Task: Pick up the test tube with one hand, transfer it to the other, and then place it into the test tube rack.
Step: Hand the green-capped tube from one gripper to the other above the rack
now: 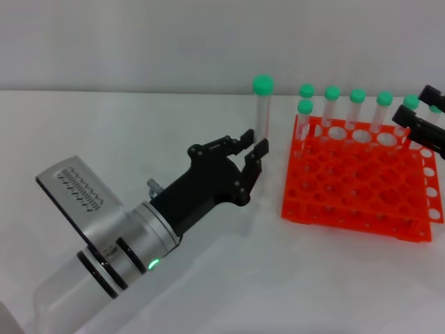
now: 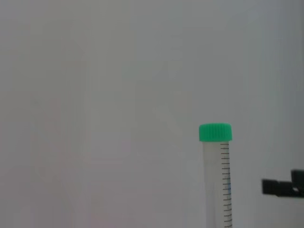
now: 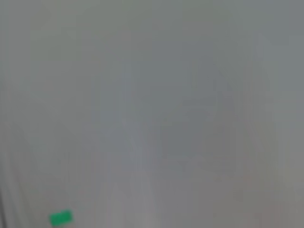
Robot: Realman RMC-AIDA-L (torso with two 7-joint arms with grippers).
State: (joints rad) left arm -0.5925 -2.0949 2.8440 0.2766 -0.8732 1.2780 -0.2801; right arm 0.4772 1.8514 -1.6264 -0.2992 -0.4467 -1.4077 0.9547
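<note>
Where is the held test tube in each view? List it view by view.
Head: the test tube stands upright in the left gripper, left of the rack.
Left wrist: the tube rises from the lower edge, right of centre.
Right wrist: only a green patch near a lower corner; cannot tell whose cap.
Shared landmark: its green cap.

Right gripper (image 1: 425,118) cut off past the rack (image 1: 358,182); tube (image 2: 219,178) bottom cropped; green blur (image 3: 61,218) unidentifiable.
</note>
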